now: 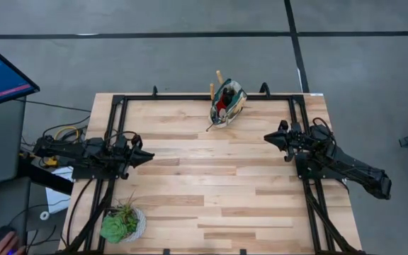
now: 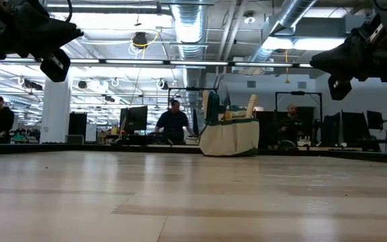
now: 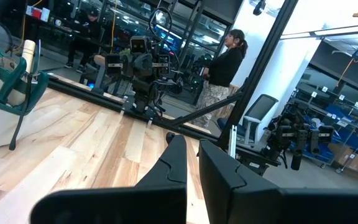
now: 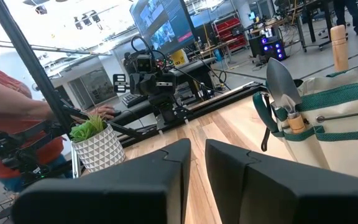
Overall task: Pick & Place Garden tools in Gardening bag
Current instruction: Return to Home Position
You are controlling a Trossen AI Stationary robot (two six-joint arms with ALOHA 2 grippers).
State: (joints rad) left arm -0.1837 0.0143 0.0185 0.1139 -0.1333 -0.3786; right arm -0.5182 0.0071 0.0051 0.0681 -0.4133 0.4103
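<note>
Overhead, the bag [image 1: 227, 103] stands at the middle of the tabletop's [image 1: 211, 191] far edge, mouth up. Two wooden handles [image 1: 219, 76] stick out of it on the far side, and a red item [image 1: 222, 108] shows inside beside silver metal. The left gripper [image 1: 151, 156] hangs over the tabletop's left side, pointing inward, fingers drawn together and holding nothing. The right gripper [image 1: 266, 136] faces it from the right side, likewise closed and empty, well apart from the bag. A plant [image 1: 122, 223] in a pale pot sits at the near left corner.

Level with the tabletop, the bag [image 2: 230, 136] is upright at the far edge, cream with green trim, and handles [image 2: 252, 102] rise from its top at both ends. Both arms hang high above the wood. People [image 2: 173, 124] stand in the room behind.

From the left wrist, the fingers [image 3: 176, 163] sit close with only a narrow slit between them. The bag [image 3: 5, 99] shows a green loop and one wooden handle. The right arm [image 3: 143, 65] faces across, and a person [image 3: 225, 62] stands beyond the tabletop.

From the right wrist, the fingers [image 4: 166, 168] are equally close and grip nothing. The bag [image 4: 340, 130] is near; a trowel [image 4: 283, 84] stands blade-up in it, its handle tucked behind the green trim, with another handle [image 4: 339, 43] rising behind. The plant [image 4: 95, 146] sits beside the left arm [image 4: 154, 81].
</note>
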